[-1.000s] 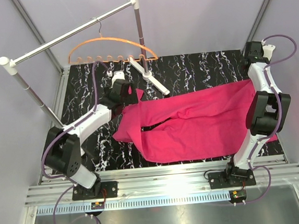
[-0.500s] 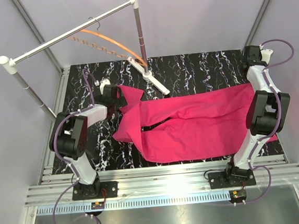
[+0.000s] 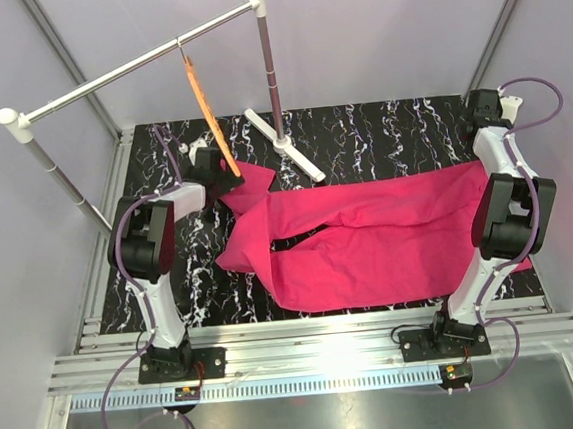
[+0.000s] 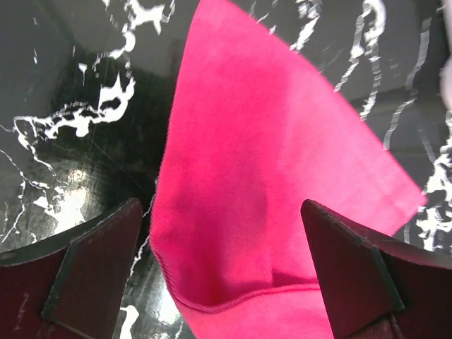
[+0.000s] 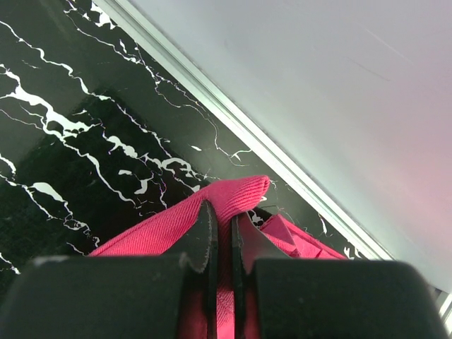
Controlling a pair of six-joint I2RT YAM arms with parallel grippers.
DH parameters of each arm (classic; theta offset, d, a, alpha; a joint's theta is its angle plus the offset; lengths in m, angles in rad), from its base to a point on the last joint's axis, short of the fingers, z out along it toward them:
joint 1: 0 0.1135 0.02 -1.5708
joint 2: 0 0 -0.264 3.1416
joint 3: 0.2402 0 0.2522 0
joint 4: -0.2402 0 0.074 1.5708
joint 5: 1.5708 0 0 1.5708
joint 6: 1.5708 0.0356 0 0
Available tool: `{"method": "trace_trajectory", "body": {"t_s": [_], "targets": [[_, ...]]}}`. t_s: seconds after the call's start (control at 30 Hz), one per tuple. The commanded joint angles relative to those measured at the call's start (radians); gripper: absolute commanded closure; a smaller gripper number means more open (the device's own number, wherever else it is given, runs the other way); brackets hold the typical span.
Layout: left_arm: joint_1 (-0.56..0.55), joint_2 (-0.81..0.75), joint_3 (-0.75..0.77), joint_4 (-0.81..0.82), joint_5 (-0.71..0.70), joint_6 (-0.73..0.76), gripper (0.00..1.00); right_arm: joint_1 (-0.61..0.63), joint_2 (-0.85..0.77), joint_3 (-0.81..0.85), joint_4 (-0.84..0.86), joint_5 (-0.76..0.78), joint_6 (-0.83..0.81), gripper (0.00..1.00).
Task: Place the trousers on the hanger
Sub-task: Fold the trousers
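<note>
Trousers point(image 3: 368, 232) lie lengthwise across the desk point(image 3: 380, 131); right end effector point(image 5: 220, 222) pinches their right end, left end effector point(image 4: 219, 240), wide apart, straddles the left corner, seemingly just below the hanger point(image 3: 208, 116).

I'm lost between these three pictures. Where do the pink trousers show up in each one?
Top view: trousers spread flat from left of centre to the right edge of the table.
Left wrist: a corner of the trousers fills the middle, between the open left gripper.
Right wrist: a fold of the trousers at bottom centre, pinched in the shut right gripper.
Shared landmark: the black, white-veined table.
</note>
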Motion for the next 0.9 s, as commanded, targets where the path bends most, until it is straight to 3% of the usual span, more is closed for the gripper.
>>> {"method": "trace_trajectory", "body": {"t_s": [0.0, 0.23, 0.27, 0.47, 0.6, 0.67, 0.87], "targets": [[0.017, 0.037, 0.05, -0.06, 0.064, -0.031, 0.03, -0.003, -0.052, -0.007, 0.026, 0.001, 0.009, 1.0], [0.017, 0.075, 0.061, -0.091, 0.093, -0.05, 0.17, -0.003, -0.08, -0.012, 0.015, -0.004, 0.013, 1.0], [0.017, 0.077, 0.056, -0.083, 0.099, -0.056, 0.27, -0.003, -0.081, -0.012, 0.017, -0.005, 0.015, 1.0], [0.017, 0.082, 0.046, -0.078, 0.113, -0.056, 0.52, -0.003, -0.101, -0.026, 0.014, -0.016, 0.023, 1.0], [0.017, 0.062, 0.033, -0.092, 0.104, -0.042, 0.91, -0.001, -0.104, -0.034, 0.006, -0.027, 0.029, 1.0], [0.017, 0.037, 0.011, -0.086, 0.107, -0.027, 1.0, -0.001, -0.103, -0.037, 0.006, -0.028, 0.03, 1.0], [0.015, -0.153, -0.139, -0.103, 0.027, -0.039, 1.0, -0.001, -0.115, -0.026, -0.017, -0.021, 0.03, 1.0]]}}
